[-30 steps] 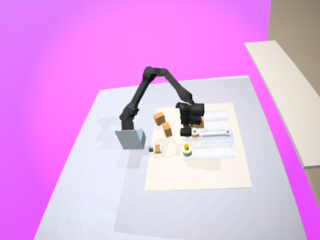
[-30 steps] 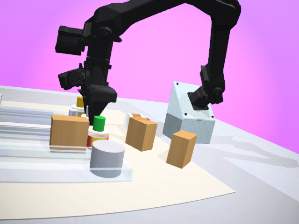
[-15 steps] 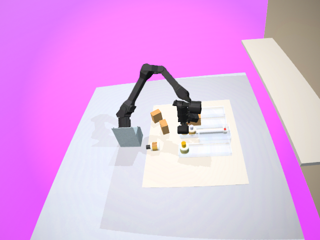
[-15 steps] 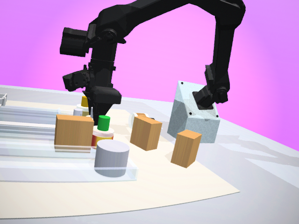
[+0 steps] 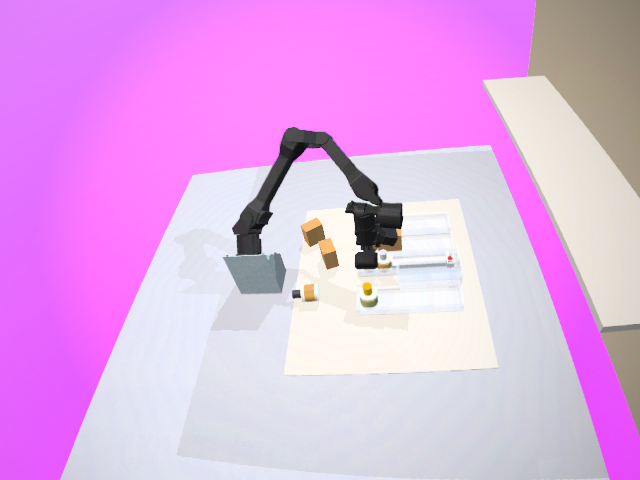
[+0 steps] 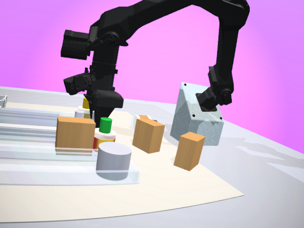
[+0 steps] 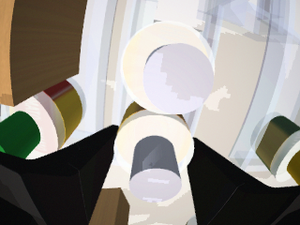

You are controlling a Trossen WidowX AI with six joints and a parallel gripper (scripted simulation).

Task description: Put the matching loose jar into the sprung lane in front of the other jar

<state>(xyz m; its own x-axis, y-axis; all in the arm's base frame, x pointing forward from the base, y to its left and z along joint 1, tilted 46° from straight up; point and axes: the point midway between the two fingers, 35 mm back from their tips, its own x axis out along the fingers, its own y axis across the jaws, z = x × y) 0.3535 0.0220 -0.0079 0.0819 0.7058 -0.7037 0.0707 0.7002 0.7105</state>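
My gripper [image 7: 153,138] is shut on a jar with a grey cap, white shoulder and amber label [image 7: 155,123], upright or nearly so. The top and exterior views mostly hide this jar behind the gripper. The jar in the sprung lane, with a pale grey cap [image 5: 383,254] [image 6: 79,113] [image 7: 179,77], stands upright just behind the held jar. The two overlap in the wrist view; whether they touch is unclear. The held jar is at the front end of the clear lane; its base and the low front stop are hidden, so its height over the floor cannot be told. The pusher plate is not clearly visible.
A yellow-capped jar [image 5: 368,294] stands in one neighbouring lane. A green-capped jar [image 6: 105,125] [image 7: 20,133], a wooden block [image 6: 74,135] [image 7: 44,42] and a grey cylinder [image 6: 113,160] stand on the other side. A black-capped jar [image 5: 309,292] lies nearer the base, near two more blocks.
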